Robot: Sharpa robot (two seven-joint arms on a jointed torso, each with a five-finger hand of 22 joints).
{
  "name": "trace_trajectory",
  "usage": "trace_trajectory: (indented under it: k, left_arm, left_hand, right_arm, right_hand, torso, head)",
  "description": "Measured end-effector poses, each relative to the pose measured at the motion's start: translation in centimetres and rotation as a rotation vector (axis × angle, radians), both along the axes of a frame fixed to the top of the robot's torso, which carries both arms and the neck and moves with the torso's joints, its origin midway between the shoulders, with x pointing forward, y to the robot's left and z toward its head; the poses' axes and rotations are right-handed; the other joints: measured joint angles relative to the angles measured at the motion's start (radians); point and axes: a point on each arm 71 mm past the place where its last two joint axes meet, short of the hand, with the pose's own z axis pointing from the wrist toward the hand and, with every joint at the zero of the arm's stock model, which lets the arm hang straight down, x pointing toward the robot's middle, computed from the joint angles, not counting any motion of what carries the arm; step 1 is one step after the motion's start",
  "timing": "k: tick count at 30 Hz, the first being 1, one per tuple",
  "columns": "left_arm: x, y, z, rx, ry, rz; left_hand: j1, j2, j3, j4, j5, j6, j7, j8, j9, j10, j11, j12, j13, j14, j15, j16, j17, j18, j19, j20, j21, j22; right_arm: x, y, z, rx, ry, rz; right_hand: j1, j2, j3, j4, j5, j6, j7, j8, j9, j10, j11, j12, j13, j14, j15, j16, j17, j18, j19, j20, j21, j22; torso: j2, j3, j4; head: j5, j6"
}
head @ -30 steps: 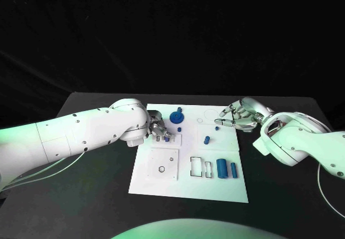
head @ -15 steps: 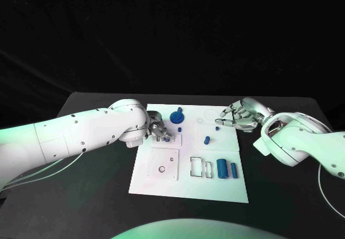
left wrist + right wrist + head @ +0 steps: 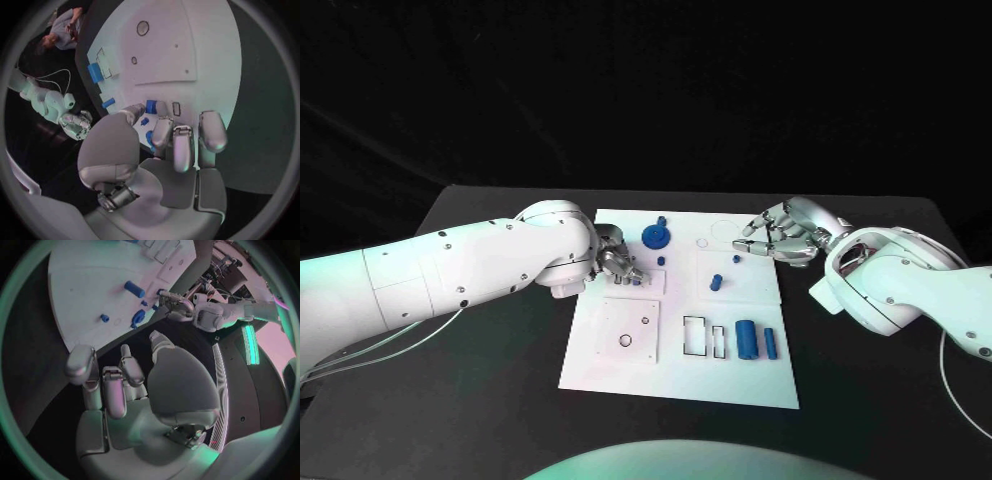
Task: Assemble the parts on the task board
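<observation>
The white task board (image 3: 678,368) lies in the middle of the table. My left hand (image 3: 620,264) hovers low over its far left corner with fingers apart and nothing between them. A small blue square part (image 3: 151,105) sits on the board right beside its thumb tip, by an empty slot (image 3: 176,108). A blue round knob (image 3: 656,237) and a small peg (image 3: 661,262) stand just beyond. My right hand (image 3: 782,236) hangs over the far right edge, fingers loosely bent and empty. Near it are a blue cylinder (image 3: 134,289) and a small peg (image 3: 736,259).
Two blue blocks (image 3: 756,341) lie side by side at the board's near right, next to outlined rectangular recesses (image 3: 694,335). A square plate with round holes (image 3: 630,331) takes up the near left. Black table (image 3: 488,400) surrounds the board on all sides.
</observation>
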Motion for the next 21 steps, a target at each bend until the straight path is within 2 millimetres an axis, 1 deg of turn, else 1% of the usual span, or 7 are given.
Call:
trace_trajectory:
  k: [2, 4, 6, 12, 15, 17, 21]
  left_arm:
    - [-0.05, 0.01, 0.02, -0.001, -0.001, 0.0]
    - [-0.1, -0.03, 0.05, -0.002, -0.002, -0.001]
    - [-0.12, -0.07, 0.07, -0.003, -0.003, -0.001]
    - [-0.16, -0.15, 0.1, -0.007, -0.005, -0.001]
    - [-0.15, -0.16, 0.11, -0.008, -0.006, 0.0]
    - [-0.15, -0.16, 0.12, -0.009, -0.007, 0.001]
    - [-0.13, -0.15, 0.13, -0.011, -0.01, 0.005]
  left_hand:
    - [0.006, 0.006, -0.003, -0.003, 0.007, 0.0, 0.0, 0.0, 0.0, 0.0, 0.0, 0.0, 0.0, 0.0, 0.0, 0.0, 0.0, 0.0, 0.0, 0.0, 0.0, 0.0]
    - [0.012, 0.003, -0.002, -0.003, 0.009, 0.0, 0.0, 0.0, -0.001, 0.0, 0.0, 0.0, 0.0, 0.0, 0.0, 0.0, 0.0, 0.0, 0.0, 0.0, 0.0, 0.001]
    - [0.025, 0.01, -0.002, -0.003, 0.019, 0.0, 0.0, -0.007, -0.002, 0.0, 0.0, 0.0, -0.001, 0.0, 0.0, 0.0, 0.0, 0.0, -0.003, 0.003, -0.003, 0.001]
    - [0.049, 0.012, -0.002, -0.003, 0.032, -0.009, 0.002, -0.021, -0.009, -0.004, 0.004, -0.01, -0.012, 0.002, 0.002, 0.0, 0.0, 0.0, -0.004, 0.004, -0.008, -0.004]
    - [0.062, 0.012, -0.002, -0.003, 0.06, -0.022, 0.007, -0.044, -0.02, -0.011, 0.011, -0.017, -0.021, 0.004, 0.004, 0.0, 0.0, 0.0, -0.007, 0.007, -0.016, -0.007]
    - [0.062, 0.012, -0.002, -0.003, 0.073, -0.027, 0.012, -0.052, -0.025, -0.014, 0.014, -0.023, -0.026, 0.004, 0.004, 0.0, 0.0, 0.0, -0.007, 0.007, -0.02, -0.007]
    - [0.062, 0.012, -0.007, 0.001, 0.105, -0.034, 0.012, -0.06, -0.032, -0.022, 0.014, -0.028, -0.031, 0.0, 0.007, 0.0, 0.0, 0.0, -0.007, 0.007, -0.02, -0.007]
  right_arm:
    - [0.0, 0.0, -0.02, 0.0, 0.0, 0.0]
    - [-0.01, -0.01, -0.04, 0.0, 0.001, 0.0]
    - [-0.01, -0.01, -0.05, 0.0, 0.001, 0.0]
    - [-0.01, -0.01, -0.1, -0.001, 0.003, 0.0]
    - [-0.02, -0.01, -0.15, -0.001, 0.004, -0.001]
    - [-0.02, -0.02, -0.2, -0.002, 0.005, -0.001]
    - [-0.02, -0.05, -0.26, -0.002, 0.006, -0.002]
  right_hand:
    - [0.0, 0.0, -0.002, -0.002, 0.0, 0.0, 0.0, 0.0, 0.001, 0.0, 0.0, 0.0, 0.0, 0.0, 0.0, 0.0, 0.0, 0.0, 0.0, 0.0, 0.0, 0.0]
    - [0.0, 0.0, -0.003, -0.003, 0.0, 0.0, 0.0, 0.0, 0.001, 0.0, 0.0, 0.0, 0.0, 0.0, 0.0, 0.0, 0.0, 0.0, 0.0, 0.0, 0.0, 0.0]
    - [0.0, 0.0, -0.006, 0.0, 0.0, 0.0, 0.0, 0.0, 0.001, 0.0, 0.0, 0.0, 0.0, 0.0, 0.0, 0.0, 0.0, 0.0, 0.0, 0.0, 0.0, 0.0]
    - [0.0, 0.0, -0.006, 0.0, 0.0, 0.0, 0.0, 0.0, 0.001, 0.0, 0.0, 0.0, 0.0, 0.0, 0.0, 0.0, 0.0, 0.0, 0.0, 0.0, 0.0, 0.0]
    - [0.0, 0.0, -0.006, 0.0, 0.0, 0.0, 0.0, 0.0, 0.002, 0.0, 0.0, 0.0, 0.0, 0.0, 0.0, 0.0, 0.0, 0.0, 0.0, 0.0, 0.0, 0.0]
    - [0.0, 0.0, -0.007, -0.002, 0.002, 0.0, 0.0, 0.0, 0.002, 0.0, 0.0, 0.0, 0.0, 0.0, 0.0, 0.0, 0.0, 0.0, 0.0, 0.0, 0.0, 0.0]
    - [0.0, 0.0, -0.008, -0.003, 0.004, 0.0, 0.0, 0.0, 0.002, 0.0, 0.0, 0.0, 0.0, 0.0, 0.0, 0.0, 0.001, 0.0, 0.0, 0.0, 0.0, 0.0]
  torso:
    - [0.0, 0.0, -0.0002]
    - [0.001, 0.0, -0.0003]
    - [0.001, 0.0003, -0.0003]
    - [0.002, 0.0006, -0.0006]
    - [0.002, 0.0009, -0.0006]
    - [0.002, 0.0009, -0.0005]
    - [0.001, 0.0008, -0.0001]
  head:
    - [0.001, 0.0]
    - [0.001, 0.0]
    - [0.001, 0.0]
    - [0.001, -0.001]
    - [0.001, -0.003]
    - [0.002, -0.004]
    - [0.002, -0.005]
